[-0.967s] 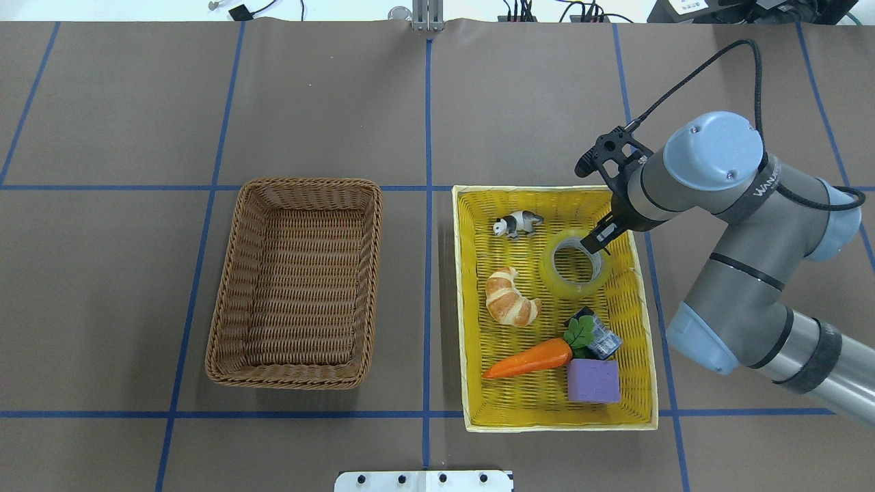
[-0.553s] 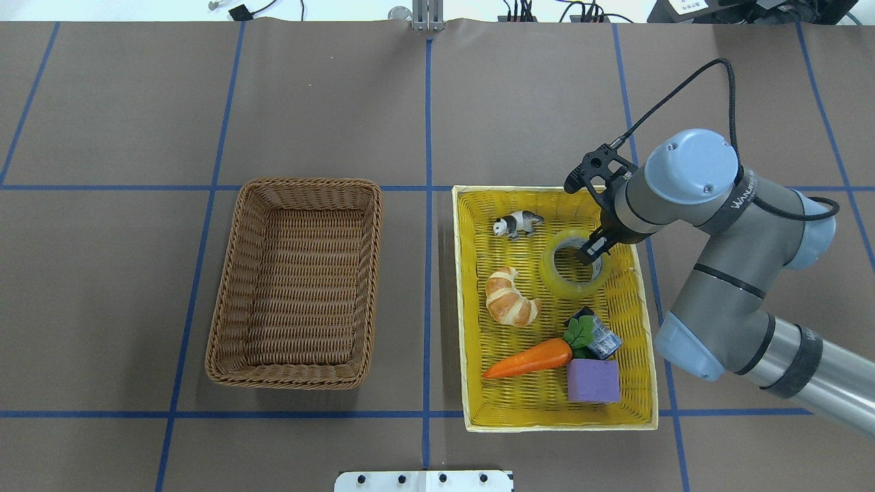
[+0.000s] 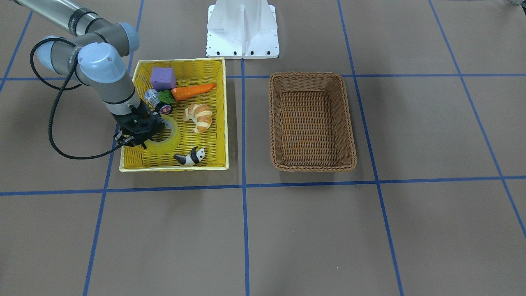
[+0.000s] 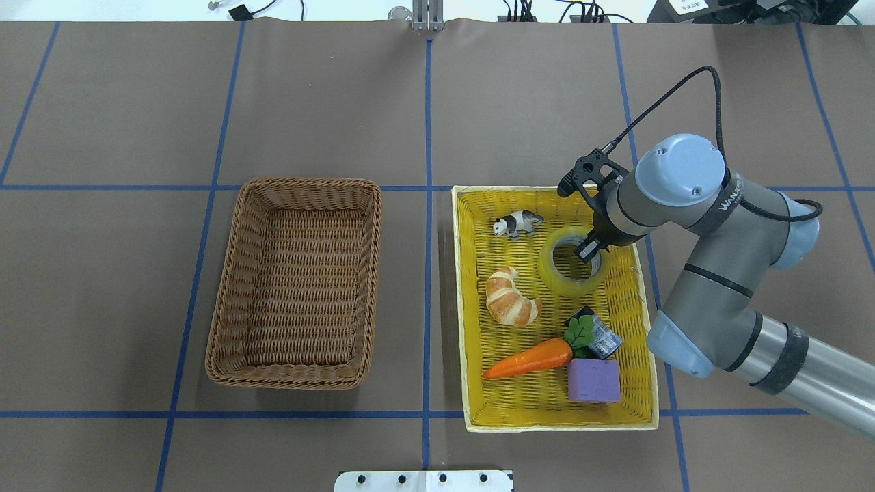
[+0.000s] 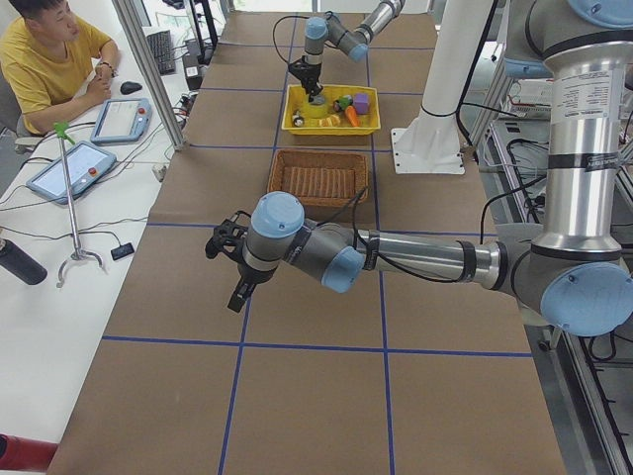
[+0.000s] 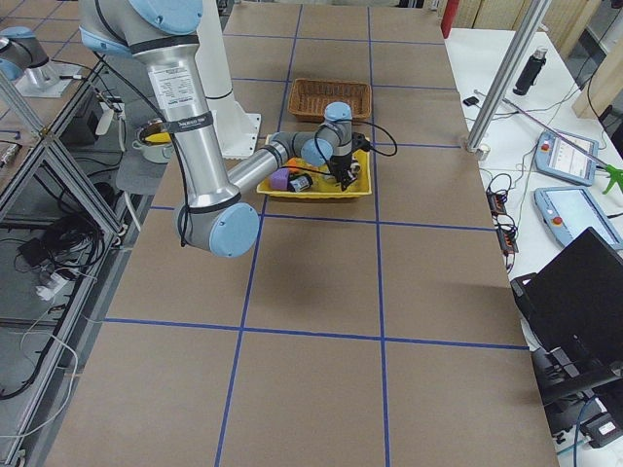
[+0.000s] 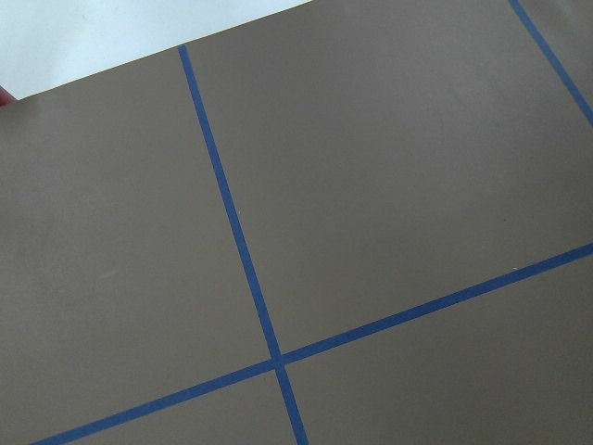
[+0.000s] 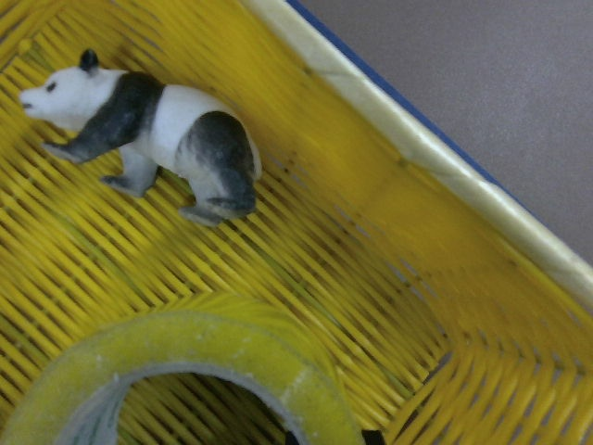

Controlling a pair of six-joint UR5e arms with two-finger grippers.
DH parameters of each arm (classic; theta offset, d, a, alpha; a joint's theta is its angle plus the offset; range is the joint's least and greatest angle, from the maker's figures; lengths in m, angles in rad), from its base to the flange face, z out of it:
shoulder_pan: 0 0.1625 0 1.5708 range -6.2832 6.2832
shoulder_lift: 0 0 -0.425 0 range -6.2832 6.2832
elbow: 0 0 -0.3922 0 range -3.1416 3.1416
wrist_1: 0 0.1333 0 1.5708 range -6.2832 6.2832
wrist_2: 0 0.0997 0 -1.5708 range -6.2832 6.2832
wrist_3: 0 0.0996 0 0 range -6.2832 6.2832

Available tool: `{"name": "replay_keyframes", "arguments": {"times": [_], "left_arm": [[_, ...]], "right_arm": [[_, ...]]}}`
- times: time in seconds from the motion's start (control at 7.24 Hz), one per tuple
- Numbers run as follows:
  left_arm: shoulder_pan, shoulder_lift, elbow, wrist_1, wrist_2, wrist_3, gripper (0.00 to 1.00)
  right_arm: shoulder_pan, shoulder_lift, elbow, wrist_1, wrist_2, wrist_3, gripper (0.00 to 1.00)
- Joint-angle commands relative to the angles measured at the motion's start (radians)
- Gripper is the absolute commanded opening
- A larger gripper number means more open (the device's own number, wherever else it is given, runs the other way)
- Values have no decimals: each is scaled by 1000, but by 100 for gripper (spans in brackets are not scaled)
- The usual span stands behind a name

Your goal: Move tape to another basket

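One finger of the right pincer (image 4: pixel 588 250) is down inside the core of the tape (image 4: pixel 551 275). The other finger is hidden behind the wrist, presumably outside the ring wall, so I can't tell whether the jaws have closed on that wall. Tape lies flat directly under the pincer in the yellow basket (image 4: pixel 465 307), with the toy panda (image 4: pixel 517 223) just off to the pincer's left. Step in hand looks like the grasp. Next, by my read: lift clear of the yellow rim, carry well to the pincer's left to the brown basket (image 4: pixel 372 273), release. Versus one second back: the wrist has swung in and the finger has gone from the ring's top edge into the core; the roll has barely shifted. Left pincer (image 5: pixel 237 297) hangs over bare table, well apart; open or closed, can't tell.
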Motion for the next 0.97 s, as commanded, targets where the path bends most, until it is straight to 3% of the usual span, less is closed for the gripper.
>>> {"name": "replay_keyframes", "arguments": {"times": [0.0, 0.28, 0.55, 0.69, 0.83], "left_arm": [[0, 0, 2, 0, 0, 0, 99], [2, -20, -16, -5, -3, -11, 99], [93, -43, -26, -140, 0, -94, 99], [165, -58, -23, -266, 3, -264, 99], [257, -98, -15, -382, 11, -495, 99]], "right_arm": [[54, 1, 57, -2, 8, -20, 0], [197, 8, 100, 3, 130, -16, 0], [229, 59, 97, 15, 123, 120, 0], [227, 98, 96, 53, 106, 250, 0], [206, 102, 91, 175, 94, 391, 0]]}}
